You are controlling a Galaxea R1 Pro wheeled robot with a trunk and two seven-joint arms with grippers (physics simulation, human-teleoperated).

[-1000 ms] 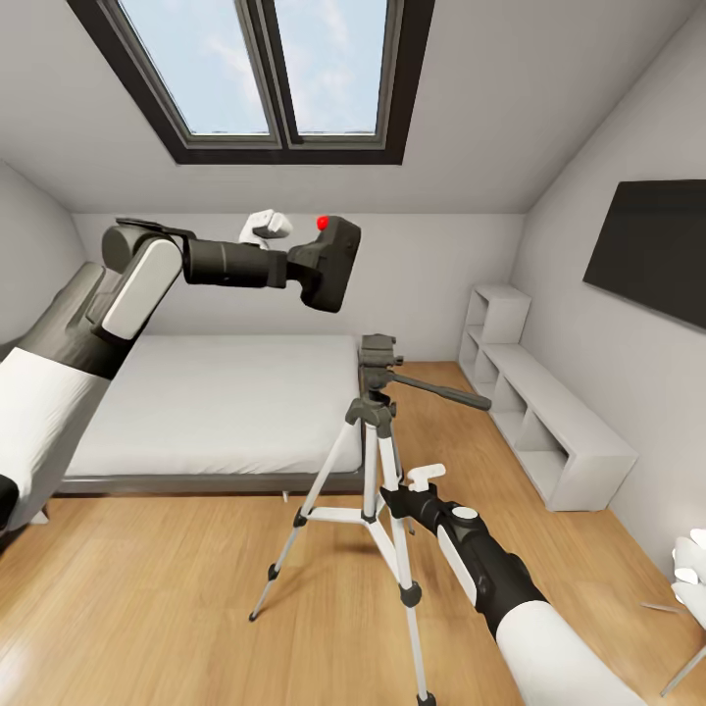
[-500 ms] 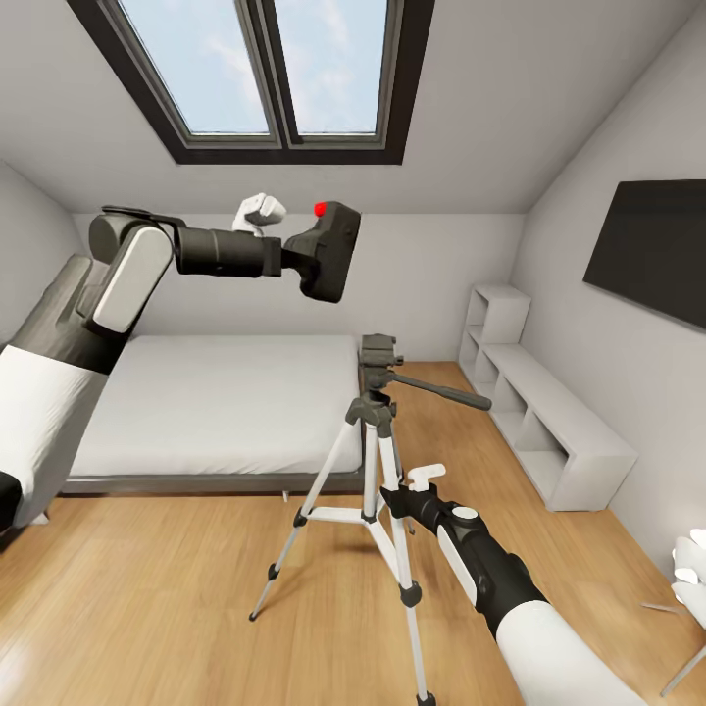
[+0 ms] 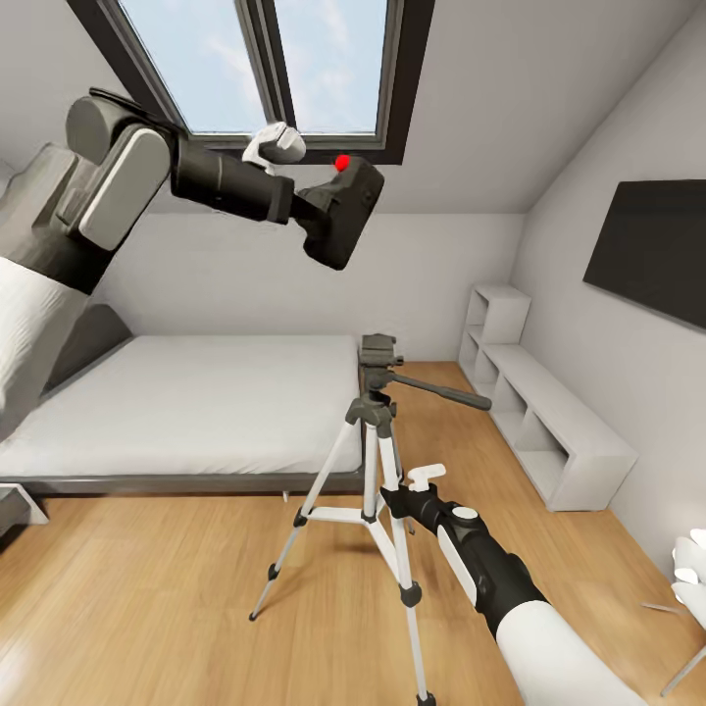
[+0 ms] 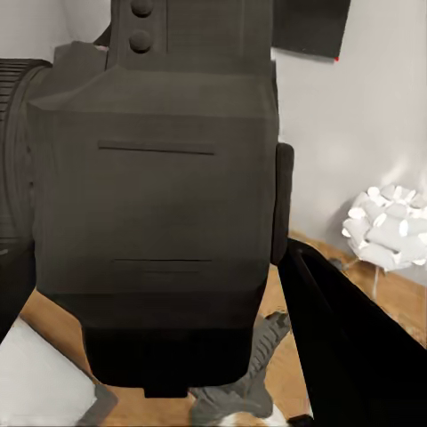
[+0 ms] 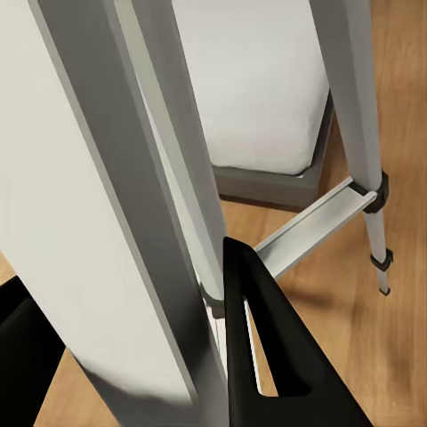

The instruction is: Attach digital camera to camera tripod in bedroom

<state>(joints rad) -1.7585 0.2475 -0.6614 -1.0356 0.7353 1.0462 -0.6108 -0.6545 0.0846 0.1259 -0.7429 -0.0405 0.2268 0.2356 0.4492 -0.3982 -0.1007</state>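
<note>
The black digital camera (image 3: 338,211), red button (image 3: 342,163) on top, hangs tilted high in the air below the skylight, with my left gripper (image 3: 312,208) shut on it. Up close its dark body (image 4: 151,196) sits between the two black fingers (image 4: 351,356). The camera tripod (image 3: 378,368) stands on the wood floor below and slightly right of the camera, its head bare and pan handle (image 3: 441,390) pointing right. My right gripper (image 3: 392,496) is shut on a silver leg (image 5: 116,267), which runs between the fingers (image 5: 267,356).
The grey bed with a white mattress (image 3: 196,402) lies behind the tripod on the left. A low white shelf unit (image 3: 549,422) lines the right wall under a black screen (image 3: 652,245). A white lamp (image 3: 691,574) stands at the near right.
My left arm has lifted the camera upward and slightly right, tilting it, to just below the skylight frame. The right arm and the tripod have not moved.
</note>
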